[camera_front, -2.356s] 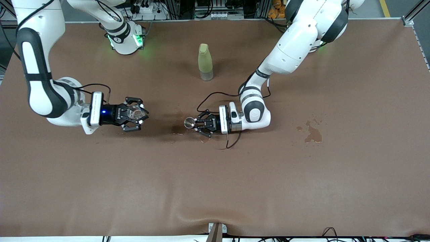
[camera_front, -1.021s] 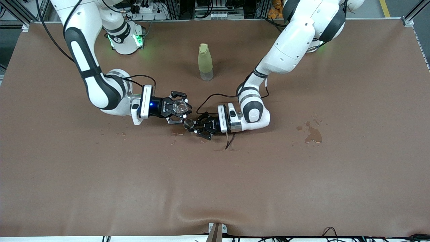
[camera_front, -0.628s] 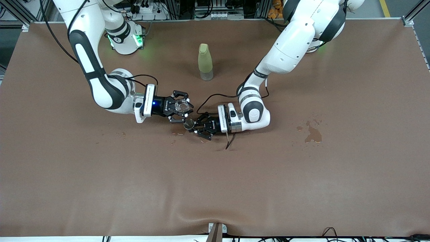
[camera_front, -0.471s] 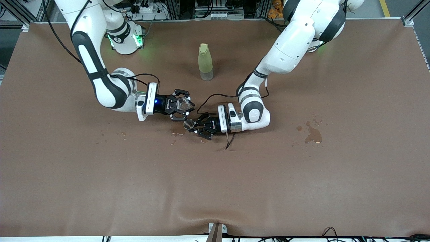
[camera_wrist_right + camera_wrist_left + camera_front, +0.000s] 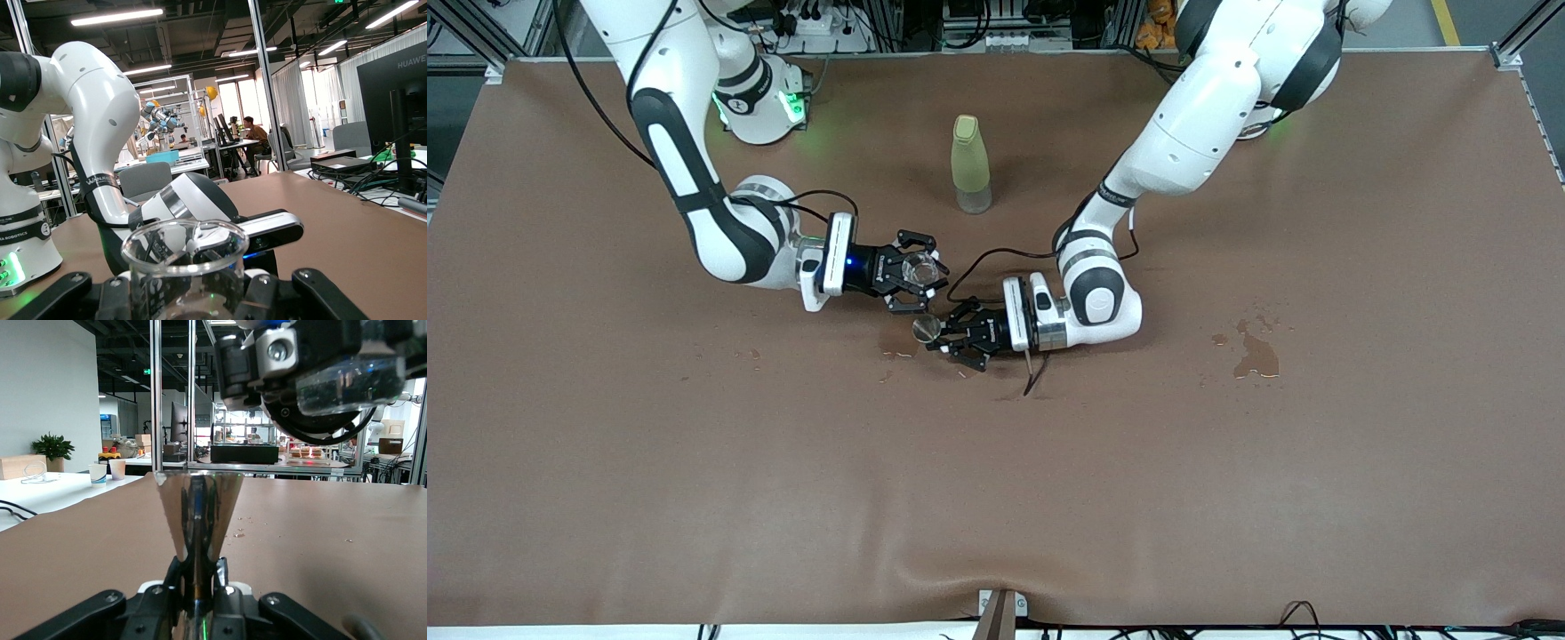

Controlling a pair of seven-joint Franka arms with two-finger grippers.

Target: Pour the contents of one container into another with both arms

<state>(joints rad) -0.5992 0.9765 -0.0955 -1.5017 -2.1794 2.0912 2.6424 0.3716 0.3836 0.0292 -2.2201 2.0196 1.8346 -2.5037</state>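
The wide brown surface (image 5: pixel 1227 498) carries little: a tall pale green bottle with a capped top (image 5: pixel 970 164) standing toward the robots' bases, and a dark wet stain (image 5: pixel 1256 356) toward the left arm's end.

The right arm, a large white jointed arm with black bands (image 5: pixel 694 169), reaches in from its base and ends at the right gripper (image 5: pixel 919 270), which is clenched on a small clear glass beaker (image 5: pixel 921 266). In the right wrist view the beaker (image 5: pixel 185 267) stands upright between the black fingers (image 5: pixel 319 293); whether it holds liquid cannot be made out.

The left arm, the other white jointed arm (image 5: pixel 1192 116), lies low over the middle of the surface. Its left gripper (image 5: pixel 947 333) is clamped on a small shiny metal cone-shaped cup (image 5: pixel 927 328), whose mouth faces upward in the left wrist view (image 5: pixel 198 513).

The beaker hangs above and just beside the cup's rim; the left wrist view shows the beaker's base (image 5: pixel 347 383) overhead.

The step in hand appears to be lining up for the pour. Done well, it likely means bringing the beaker's lip directly over the narrow mouth, holding the cup steady and level, then tipping slowly, since small droplets (image 5: pixel 889 356) already lie beside the cup.
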